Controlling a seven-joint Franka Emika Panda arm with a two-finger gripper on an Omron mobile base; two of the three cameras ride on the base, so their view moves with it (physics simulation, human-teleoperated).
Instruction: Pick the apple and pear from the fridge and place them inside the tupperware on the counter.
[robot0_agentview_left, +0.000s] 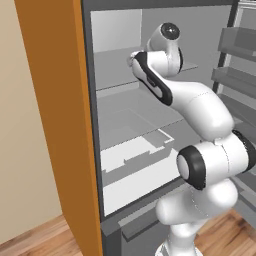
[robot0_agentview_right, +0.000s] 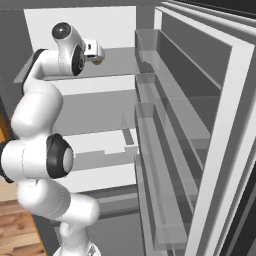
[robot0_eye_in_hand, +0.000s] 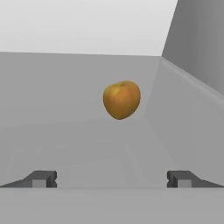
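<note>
The pear (robot0_eye_in_hand: 121, 99), a smooth yellow-orange fruit, lies on an upper glass shelf of the fridge (robot0_agentview_left: 120, 85), toward the back, near the middle of the hand view. My gripper (robot0_eye_in_hand: 111, 178) is open, its fingertips (robot0_eye_in_hand: 43, 178) spread wide and short of the pear, with nothing between them. In the right base view the gripper (robot0_agentview_right: 96, 54) reaches over that shelf with the pear (robot0_agentview_right: 97, 62) just beyond its tip. The apple, the tupperware and the counter are out of view.
The fridge door stands open on the right, with clear door bins (robot0_agentview_right: 150, 105) stacked along it. An orange cabinet side (robot0_agentview_left: 55, 125) borders the fridge on the left. A see-through grey drawer sits below the shelves. The pale back wall (robot0_eye_in_hand: 87, 26) is close behind the pear.
</note>
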